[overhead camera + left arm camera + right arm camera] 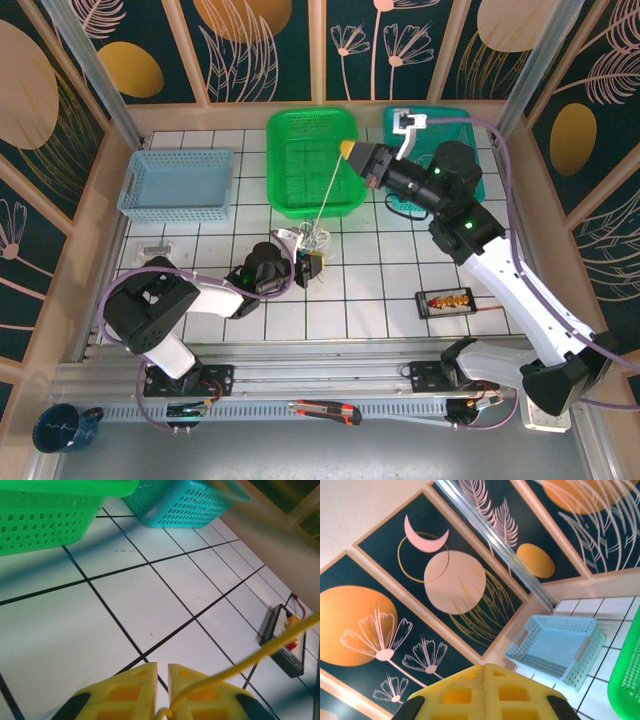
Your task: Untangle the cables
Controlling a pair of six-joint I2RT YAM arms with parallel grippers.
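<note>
Right gripper (348,150) is clamped shut on one end of the yellow cable (331,188), held up over the green basket (285,160). The cable runs in a straight line from its fingertips down to the cable tangle (312,238) on the tiles. Left gripper (162,668) sits right at the tangle with its jaws narrow, almost touching. The yellow cable comes out of the gap and curves off over its right finger. Teal basket (190,507) lies ahead of the left gripper, to its right. Blue basket (175,180) is well apart from both.
</note>
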